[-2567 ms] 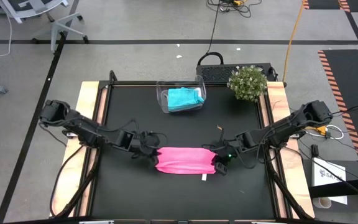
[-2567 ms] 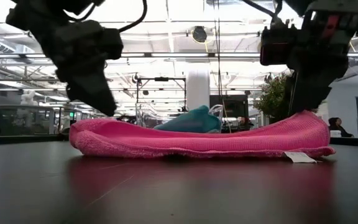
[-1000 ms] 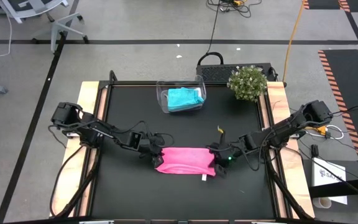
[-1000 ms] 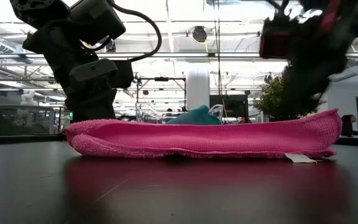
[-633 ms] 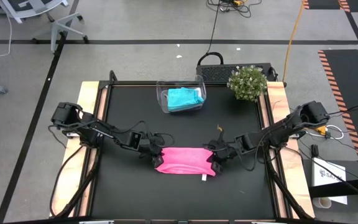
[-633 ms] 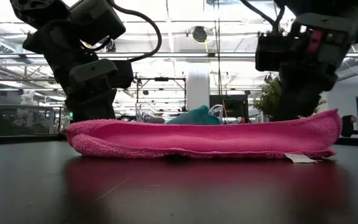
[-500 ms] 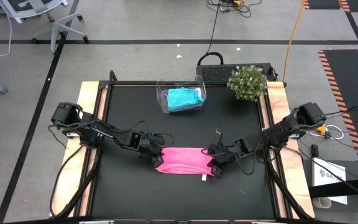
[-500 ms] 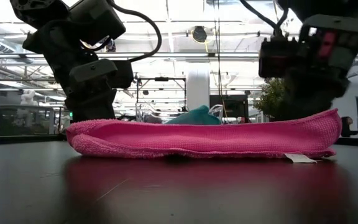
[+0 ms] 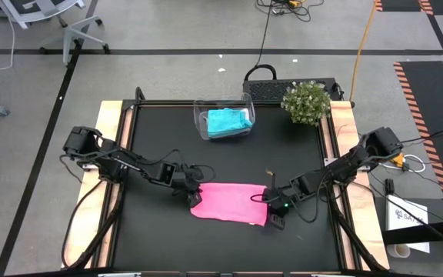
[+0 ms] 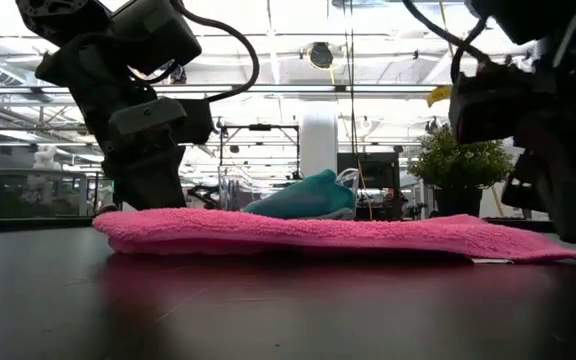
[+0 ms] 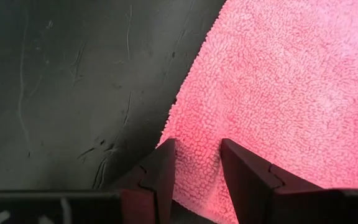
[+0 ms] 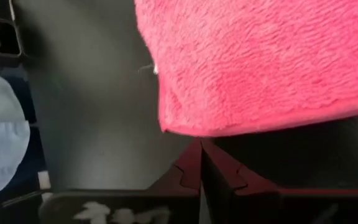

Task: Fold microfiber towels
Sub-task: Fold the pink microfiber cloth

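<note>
The bright pink towel (image 9: 229, 203) lies flat on the black table (image 9: 152, 238), also in the low view (image 10: 318, 236). My left gripper (image 9: 193, 197) is down at its left end, part open. My right gripper (image 9: 274, 218) is shut at the towel's near right corner (image 12: 166, 124), fingertips just off its edge. The teal towel (image 9: 228, 121) lies in the clear tub (image 9: 201, 123) at the far edge. No pale grey-white towel shows. My left gripper has the pink towel's left end (image 11: 197, 162) between its two fingers (image 11: 163, 171), right at the edge. The fingers come from above and the table's left, slanting down. The towel lies flat on the table around them. My right gripper: I cannot tell whether its shut fingertips (image 12: 201, 152) touch the towel's edge.
A small potted plant (image 9: 306, 101) stands at the far right corner, beside the tub. Wooden strips (image 9: 106, 154) run along the table's left and right sides. Bare black table lies near of the towel and between towel and tub.
My right gripper has gone toward the table's near edge and a little right. The towel's right end, held raised before, has come down, and the towel has spread from a narrow strip into a wider, flat, slanted sheet. Its left end has stayed at my left gripper.
</note>
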Tool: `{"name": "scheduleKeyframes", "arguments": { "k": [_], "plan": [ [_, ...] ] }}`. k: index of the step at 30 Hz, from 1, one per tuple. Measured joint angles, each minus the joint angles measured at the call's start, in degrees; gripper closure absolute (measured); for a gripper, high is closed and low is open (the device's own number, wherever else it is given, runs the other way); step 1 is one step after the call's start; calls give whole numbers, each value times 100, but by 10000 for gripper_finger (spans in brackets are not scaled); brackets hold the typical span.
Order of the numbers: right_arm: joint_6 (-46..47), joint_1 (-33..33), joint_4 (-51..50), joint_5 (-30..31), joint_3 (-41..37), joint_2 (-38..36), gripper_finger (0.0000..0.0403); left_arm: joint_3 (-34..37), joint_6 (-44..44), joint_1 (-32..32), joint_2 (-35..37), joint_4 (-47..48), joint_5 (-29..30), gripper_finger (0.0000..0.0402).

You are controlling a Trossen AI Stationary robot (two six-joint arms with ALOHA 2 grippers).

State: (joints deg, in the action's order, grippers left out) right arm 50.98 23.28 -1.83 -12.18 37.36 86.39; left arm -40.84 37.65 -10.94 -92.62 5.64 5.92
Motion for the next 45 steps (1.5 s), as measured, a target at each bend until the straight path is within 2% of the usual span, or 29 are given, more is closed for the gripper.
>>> {"name": "scheduleKeyframes", "arguments": {
  "k": [7, 10, 13, 18, 21, 27, 35, 39, 45],
  "plan": [
    [161, -278, 14, 11, 0, -63, 403, 2, 100, 0, 27, 24, -15, 268],
    [229, -509, 77, 18, 13, -230, 403, 1, 213, 1, 285, 15, -93, 268],
    [4, -767, 97, 18, 14, -536, 403, 0, 145, 4, 653, 51, -89, 268],
    [-726, -1241, 7, 39, 15, -913, 401, -7, -347, 4, 1119, 266, 255, 268],
    [-1010, -1494, -25, 36, 14, -909, 390, -4, -614, 46, 1110, 362, 377, 268],
    [-1464, -1817, -105, 35, 13, -814, 357, 7, -666, 181, 992, 695, 220, 268],
    [-1898, -2083, -864, 53, 13, -769, 316, 0, -1063, 203, 996, 400, -129, 268],
    [-1946, -2101, -913, 177, 13, -654, 301, 2, -1481, 158, 875, 260, -194, 268],
    [-2017, -2102, -927, 163, 14, -396, 291, 2, -1553, 154, 640, -32, -336, 268]
  ]
}}
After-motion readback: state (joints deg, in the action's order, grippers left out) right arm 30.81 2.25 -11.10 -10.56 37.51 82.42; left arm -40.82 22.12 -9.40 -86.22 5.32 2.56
